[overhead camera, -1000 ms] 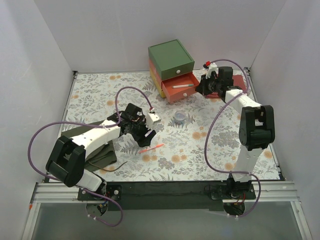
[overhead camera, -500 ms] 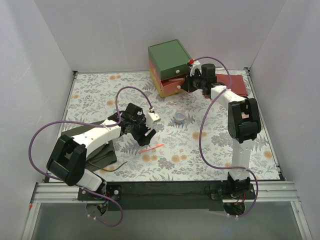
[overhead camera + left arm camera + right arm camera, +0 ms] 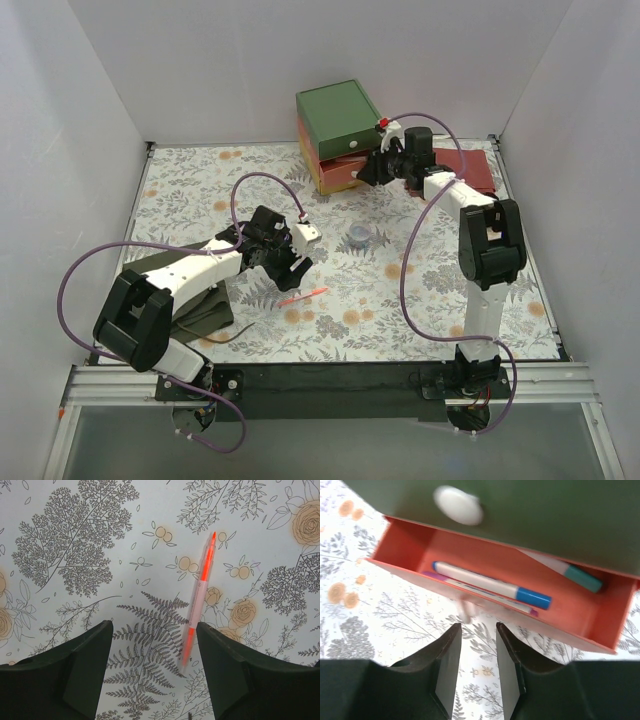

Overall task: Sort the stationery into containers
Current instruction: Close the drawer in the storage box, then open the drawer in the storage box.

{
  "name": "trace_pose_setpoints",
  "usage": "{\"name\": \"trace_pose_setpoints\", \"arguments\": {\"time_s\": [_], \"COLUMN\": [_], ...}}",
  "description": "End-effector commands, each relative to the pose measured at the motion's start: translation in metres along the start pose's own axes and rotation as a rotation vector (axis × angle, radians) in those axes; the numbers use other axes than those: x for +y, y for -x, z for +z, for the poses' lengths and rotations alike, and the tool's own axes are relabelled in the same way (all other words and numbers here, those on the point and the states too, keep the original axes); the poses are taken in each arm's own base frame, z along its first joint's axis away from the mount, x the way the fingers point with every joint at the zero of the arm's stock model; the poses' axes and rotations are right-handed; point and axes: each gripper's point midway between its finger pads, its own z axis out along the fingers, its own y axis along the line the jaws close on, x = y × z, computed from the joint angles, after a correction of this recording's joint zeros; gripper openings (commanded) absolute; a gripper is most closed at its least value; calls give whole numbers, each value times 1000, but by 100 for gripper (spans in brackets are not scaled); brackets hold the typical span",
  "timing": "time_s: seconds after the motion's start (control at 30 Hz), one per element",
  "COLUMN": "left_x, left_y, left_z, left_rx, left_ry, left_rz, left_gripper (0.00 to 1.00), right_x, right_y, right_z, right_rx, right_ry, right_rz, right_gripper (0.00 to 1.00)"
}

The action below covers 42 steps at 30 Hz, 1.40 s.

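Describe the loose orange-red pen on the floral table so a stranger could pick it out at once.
On the flower-printed table cover, find the left arm's black two-finger gripper near the middle. Right below it lies a slim orange-red pen with a pale middle. It is the only pen loose on the cover; the grey-blue tape roll nearby is round.

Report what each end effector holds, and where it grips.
Nothing. The left end effector is open above the orange-red pen; the right end effector is empty at the salmon drawer front.
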Motion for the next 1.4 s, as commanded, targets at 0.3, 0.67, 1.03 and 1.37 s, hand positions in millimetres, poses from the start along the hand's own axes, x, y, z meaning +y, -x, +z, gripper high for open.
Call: {"name": "trace_pose_setpoints", "arguments": {"time_s": [0.3,0.67,1.03,1.37], "left_x": [4,1,1,0], "left_y": [8,6,8,6], "left_z": [1,1,0,1], "left_rx": [-32,-37,-43,-46], "left_ry": [19,10,15,11], "left_rz": [15,14,9,3], "left_gripper": [68,68,68,68], "right_x": [48,59,50,42], "right_y": [60,92,93,73], "right_z": [-9,-6,19,22], "right_rx": [-121,-186,-177,-118], "right_ry": [88,107,61,23], "right_rz": [-168,-216,-213,-208], "right_gripper": [39,26,25,23]}}
